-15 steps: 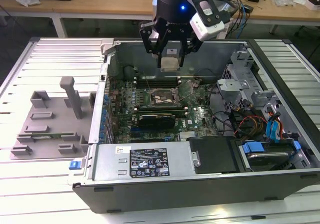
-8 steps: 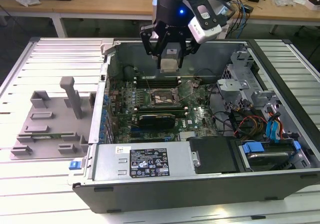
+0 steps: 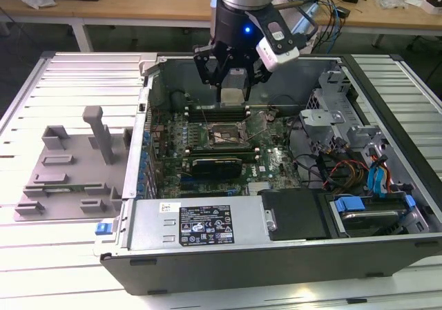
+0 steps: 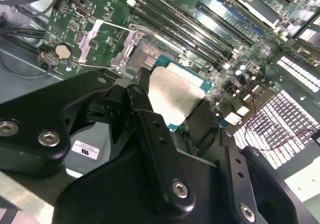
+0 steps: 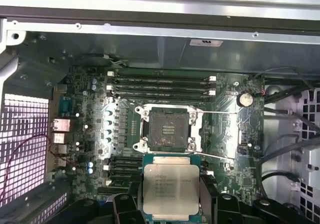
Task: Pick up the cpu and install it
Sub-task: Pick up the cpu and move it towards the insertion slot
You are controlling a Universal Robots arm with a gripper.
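The cpu (image 3: 235, 83) is a flat square chip with a silvery top and a green rim, and my gripper (image 3: 233, 90) is shut on its two opposite edges. I hold it in the air inside the open computer case, above the motherboard. The black cpu socket (image 3: 224, 134) lies just below and slightly forward of it, uncovered, with its metal bracket (image 3: 260, 122) flipped open to the exterior view's right. In the first wrist view the cpu (image 5: 170, 186) hangs beside the empty socket (image 5: 167, 129). The second wrist view shows the black fingers (image 4: 146, 102) clamping the cpu (image 4: 175, 92) near the socket (image 4: 146, 54).
The case wall (image 3: 141, 123) and power supply (image 3: 200, 224) border the motherboard. Memory slots (image 5: 160, 84) run beside the socket. Cables and a drive cage (image 3: 345, 158) fill the exterior view's right side. A grey plastic tray (image 3: 69, 165) with raised blocks sits outside on the slatted table.
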